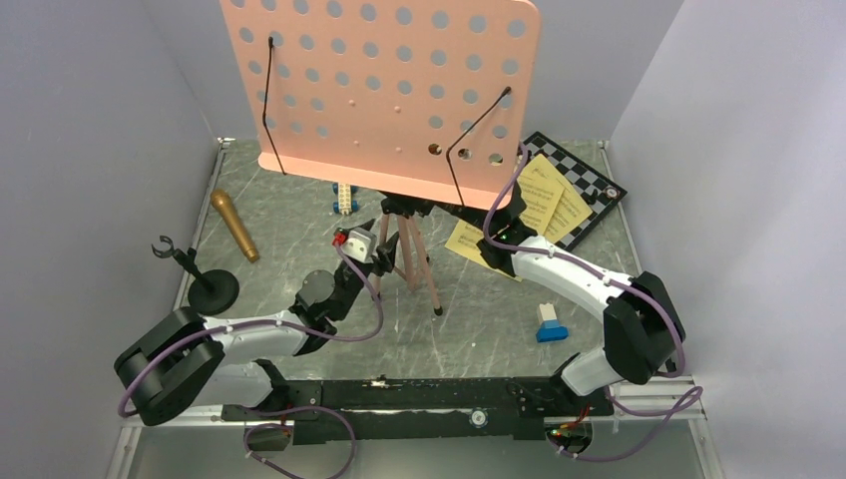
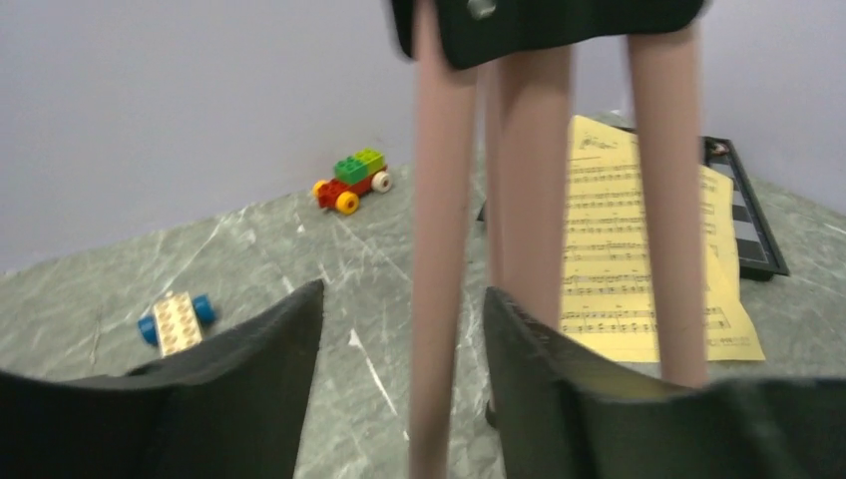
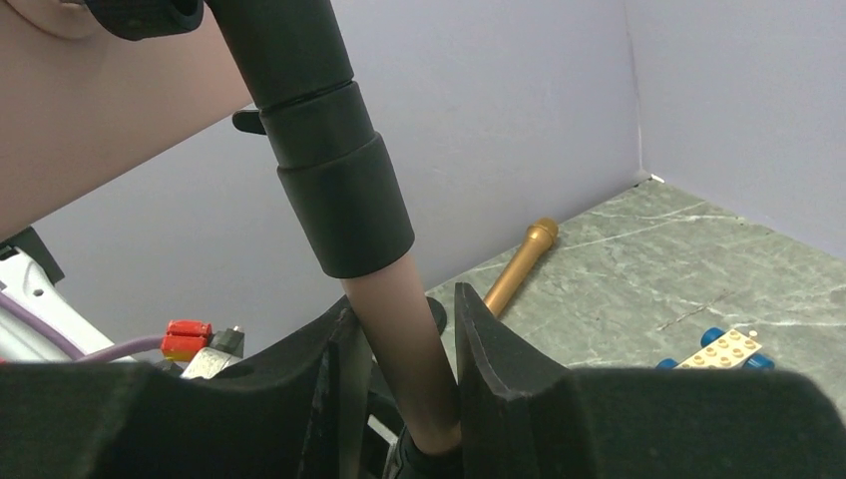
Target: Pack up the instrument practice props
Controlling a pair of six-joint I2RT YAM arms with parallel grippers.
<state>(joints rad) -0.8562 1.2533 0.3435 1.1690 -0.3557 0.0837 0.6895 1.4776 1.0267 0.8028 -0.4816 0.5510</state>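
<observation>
**Both arms working at the music stand's tripod**

The pink tripod music stand [image 1: 389, 80] is standing near the middle of the desk [image 1: 299, 210], its perforated panel looming toward the top camera. The right gripper [image 3: 404, 299] is pinching the stand's pink pole [image 3: 409, 369] just below the black collar [image 3: 339, 190], and its fingers appear to be pressing on both sides of the tube. The left gripper [image 2: 409, 399] is sitting high among the legs and spread wide around one tripod leg [image 2: 439, 249]. That leg is passing closer to one finger, and neither finger is clearly touching it.

The step in hand looks like collapsing the stand: one arm is steadying the pole while the other is lining up on a leg. The next move probably calls for the left gripper to close on that leg and fold it inward while the right grip holds firm so the top-heavy stand does not tip.

The other props are waiting. The gold-brown microphone [image 1: 234, 226] is lying at the left of the desk, near the black round-based mic stand [image 1: 205, 279]. The yellow sheet-music pages [image 1: 544, 205] are lying to the right, partly over the chessboard [image 1: 594, 185]. Small toy brick cars [image 2: 351, 180] are scattered around the stand.
</observation>
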